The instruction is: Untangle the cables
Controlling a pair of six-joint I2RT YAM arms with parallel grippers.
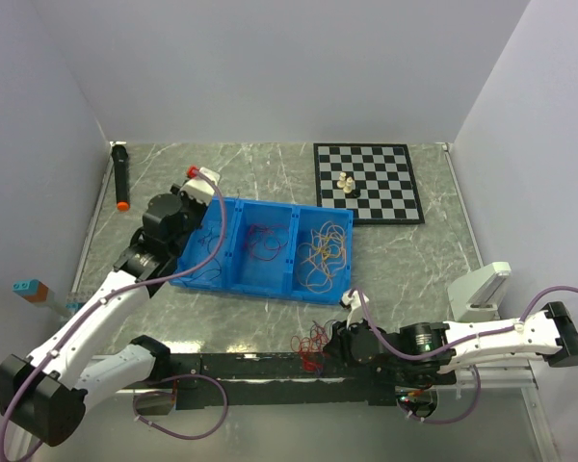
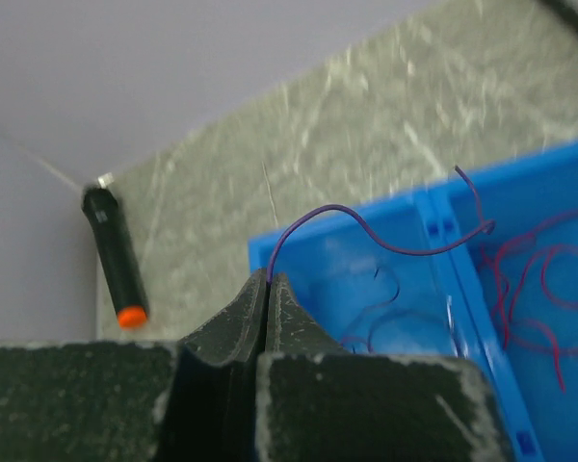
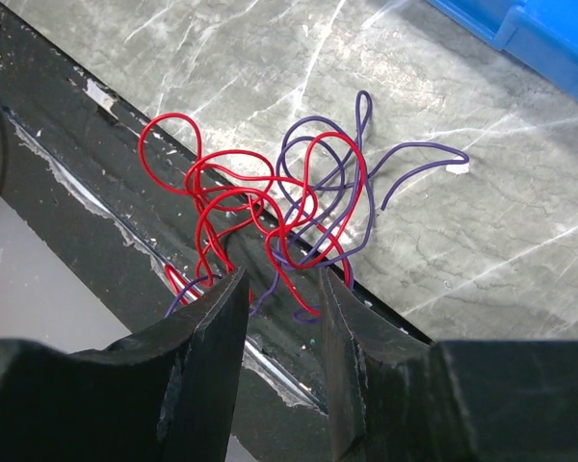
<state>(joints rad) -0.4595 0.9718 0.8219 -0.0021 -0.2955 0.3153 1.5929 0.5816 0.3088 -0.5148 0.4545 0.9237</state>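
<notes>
Robotics laboratory test cell: plain white partition walls [image 1: 270,67] enclose a marble-patterned tabletop [image 1: 270,168] bearing bolted robot arms [image 1: 87,322], a blue compartment bin [image 1: 241,287] and a chessboard [image 1: 366,181].

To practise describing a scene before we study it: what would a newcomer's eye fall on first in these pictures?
First, the bright blue tray in the middle of the table, with loose wires in its compartments and the left claw shut on a purple wire above its left end. Next, the red-and-purple tangle at the near edge, lying just in front of the part-open jaws of the right claw. Then the chessboard at the far right.
</notes>
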